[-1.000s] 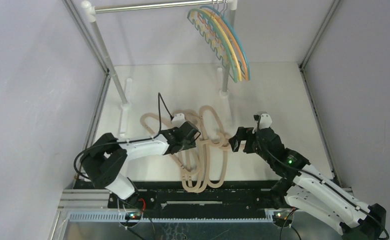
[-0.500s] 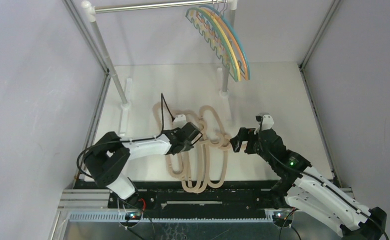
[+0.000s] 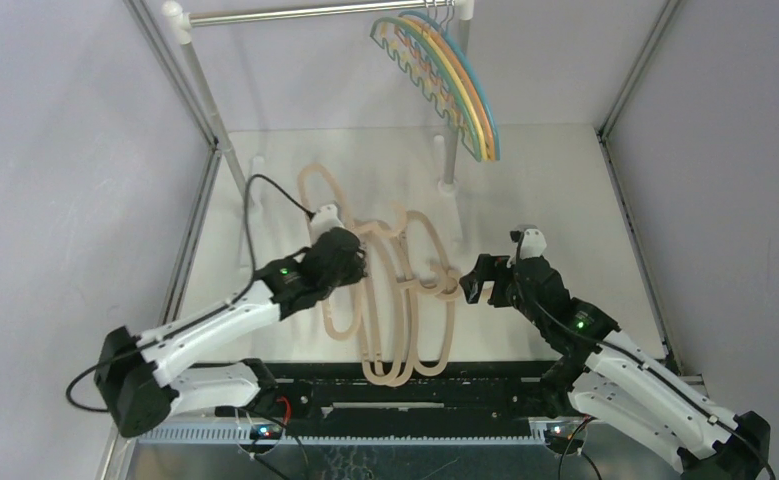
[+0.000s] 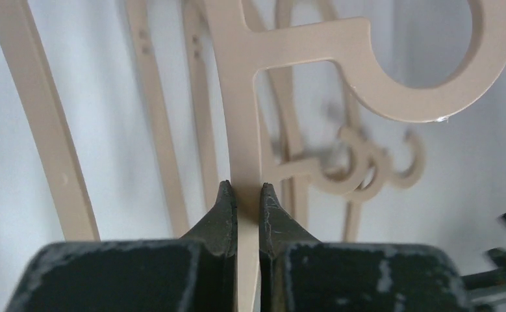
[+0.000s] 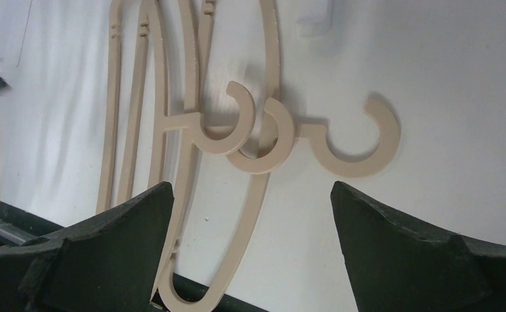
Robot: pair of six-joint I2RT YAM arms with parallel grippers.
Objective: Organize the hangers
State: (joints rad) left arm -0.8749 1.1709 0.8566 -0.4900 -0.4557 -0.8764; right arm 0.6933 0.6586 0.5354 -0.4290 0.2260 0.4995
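A beige hanger (image 4: 240,97) is pinched at its bar between my left gripper's (image 4: 247,190) shut jaws, its round hook (image 4: 432,104) up to the right. From above, the left gripper (image 3: 350,262) holds this hanger (image 3: 317,168) raised over the table's left-middle. Several more beige hangers (image 3: 449,330) lie overlapped on the white table, their hooks (image 5: 354,156) pointing right. My right gripper (image 3: 465,285) hovers open just right of those hooks; in its wrist view the jaws hold nothing and the hangers lie well below them. Thin green, yellow, orange and blue hangers (image 3: 460,95) hang on the rail.
A silver rail (image 3: 285,13) on white posts (image 3: 215,130) crosses the back of the table. Grey walls and metal frame bars close in both sides. The black base edge (image 3: 415,390) runs along the front under the pile's ends.
My left gripper has shut on a beige hanger and carried it up and to the back left, away from the pile. The right arm has stayed put.
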